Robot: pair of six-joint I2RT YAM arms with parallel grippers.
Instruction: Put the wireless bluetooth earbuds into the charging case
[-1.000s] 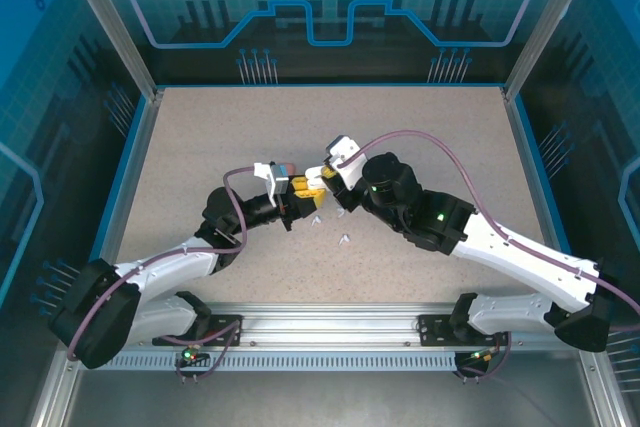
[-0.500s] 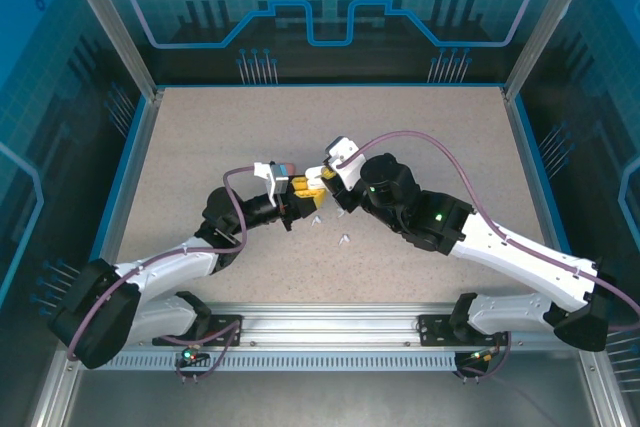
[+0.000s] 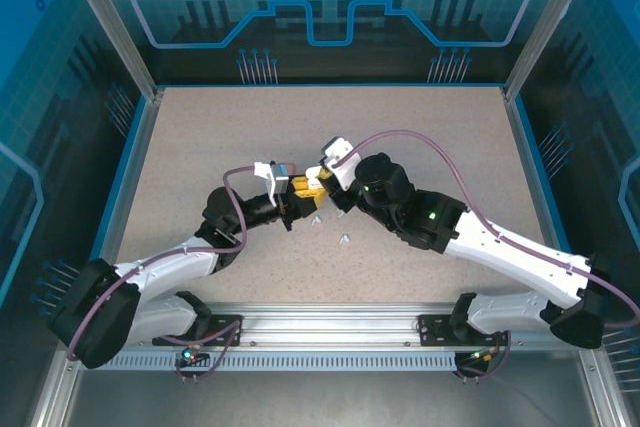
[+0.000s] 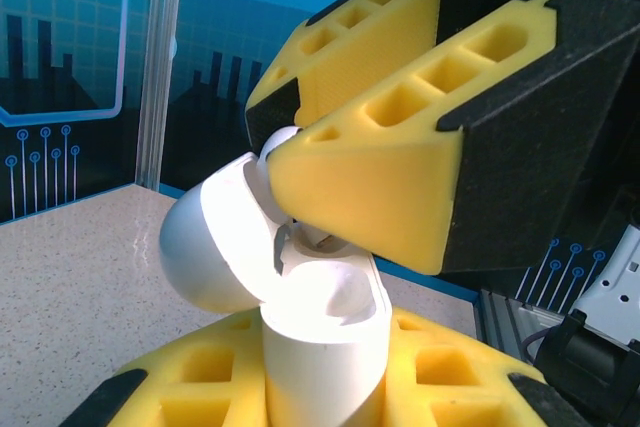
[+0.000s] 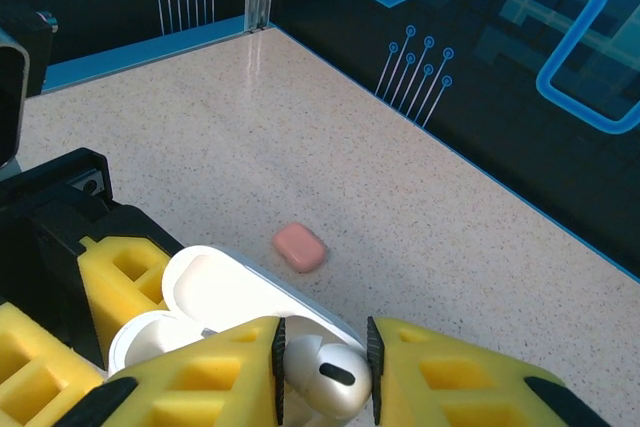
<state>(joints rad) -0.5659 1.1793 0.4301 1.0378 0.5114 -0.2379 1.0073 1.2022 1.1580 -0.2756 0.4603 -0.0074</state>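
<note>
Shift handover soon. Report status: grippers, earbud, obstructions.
Left gripper shut on open white case. Right gripper shut on white earbud, at case opening. Pink case well aside, nothing blocking.

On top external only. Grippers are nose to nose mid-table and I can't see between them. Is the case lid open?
Observer: Yes. The left wrist view shows the white charging case clamped in the left gripper, with its lid flipped open to one side.
Operator: Right side holding a bud?
Observer: Yes. In the right wrist view the right gripper is shut on a white earbud, directly over the open case.
Operator: Seated yet?
Observer: Doesn't look like it. From the left wrist the bud sits at the mouth of the case, close to the lid, and the well facing the camera looks empty.
</note>
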